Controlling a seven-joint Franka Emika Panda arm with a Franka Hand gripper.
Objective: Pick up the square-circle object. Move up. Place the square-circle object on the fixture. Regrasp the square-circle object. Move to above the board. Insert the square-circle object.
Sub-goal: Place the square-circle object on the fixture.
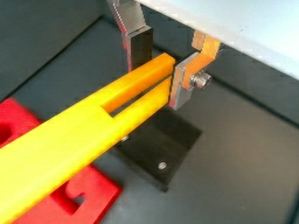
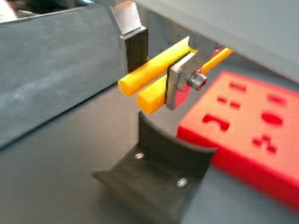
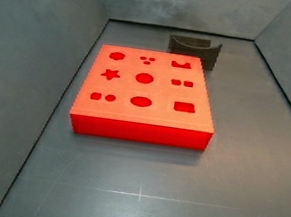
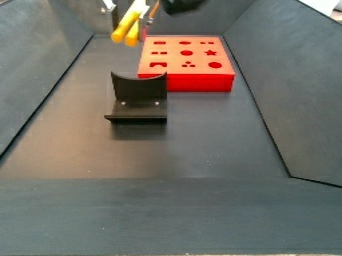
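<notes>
Wrist view | gripper clamps square-circle object | above fixture

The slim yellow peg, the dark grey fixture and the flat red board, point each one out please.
slim yellow peg (image 1: 87, 118): a wrist view, on its long side, shaft between the gripper (image 1: 163, 72) fingers.
dark grey fixture (image 4: 136, 97): a side view, on its curved upright.
flat red board (image 3: 124, 90): a side view, on its top face.

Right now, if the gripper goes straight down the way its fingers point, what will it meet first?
Probably the fixture. The gripper, shut on the square-circle object, hangs above it in both wrist views, with the board off to one side. Depth is unclear, so it may instead reach bare floor just beside the fixture.
</notes>
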